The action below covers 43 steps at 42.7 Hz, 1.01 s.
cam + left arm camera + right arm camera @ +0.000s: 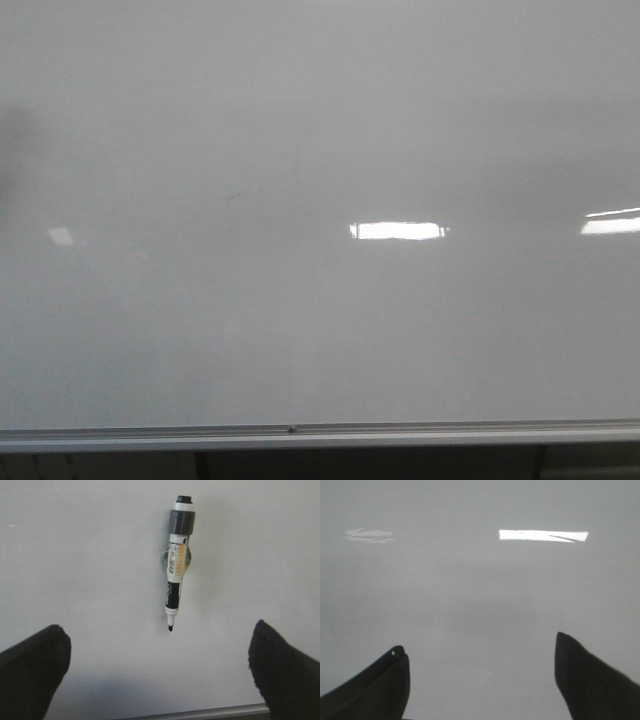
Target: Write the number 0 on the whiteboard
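Observation:
The whiteboard [320, 120] fills the front view as a glossy pale grey surface, and neither gripper shows there. The number 0 is out of view in every frame. In the left wrist view a marker [176, 565] rests against the whiteboard [75, 555]. It has a white barrel with a black band, a grey cap on its far end and a bare black tip [170, 628]. My left gripper [157, 626] is open, its fingers wide apart on either side of that tip and touching nothing. My right gripper [479, 642] is open over the bare whiteboard [470, 590], holding nothing.
A silver rail [320, 435] runs along the board's lower edge, with a dark gap beneath it; the rail [200, 713] also shows close to the left fingers. Bright rectangular light reflections [397, 231] [543, 535] lie on the board. A faint smudge [245, 194] marks the middle.

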{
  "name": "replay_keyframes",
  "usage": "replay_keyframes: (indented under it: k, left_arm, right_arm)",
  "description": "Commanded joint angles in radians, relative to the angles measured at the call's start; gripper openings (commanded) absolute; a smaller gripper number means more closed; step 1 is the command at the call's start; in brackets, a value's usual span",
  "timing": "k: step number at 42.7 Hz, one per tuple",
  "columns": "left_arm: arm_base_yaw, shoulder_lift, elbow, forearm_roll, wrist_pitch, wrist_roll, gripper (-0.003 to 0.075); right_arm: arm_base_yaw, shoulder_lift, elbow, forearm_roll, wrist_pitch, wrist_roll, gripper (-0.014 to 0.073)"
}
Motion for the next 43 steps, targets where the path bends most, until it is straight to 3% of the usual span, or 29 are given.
replay_keyframes:
  k: [1,16,27,36,39,43]
  left_arm:
    - [-0.008,0.112,-0.072,0.010,-0.110,0.006,0.0692]
    - [-0.008,0.433,-0.163,0.010,-0.262,0.006,0.0692]
    - [-0.008,0.543,-0.170,0.010,-0.399,0.006,0.0691]
    - [-0.008,0.574,-0.170,0.010,-0.411,0.006,0.0689]
    - [-0.008,0.574,-0.170,0.010,-0.413,0.006,0.0657]
    - [-0.015,0.574,-0.170,0.010,-0.404,0.006,0.0551]
  right_arm:
    - [0.001,0.012,-0.036,0.005,-0.087,-0.003,0.0613]
    - [0.001,0.012,-0.036,0.005,-0.085,-0.003,0.0613]
    - [0.001,0.012,-0.036,0.005,-0.083,-0.003,0.0613]
    - [0.001,0.012,-0.036,0.005,-0.083,-0.003,0.0613]
    - [0.001,0.012,-0.036,0.005,-0.083,-0.003,0.0613]
    - [0.001,0.012,-0.036,0.005,-0.083,-0.003,0.0613]
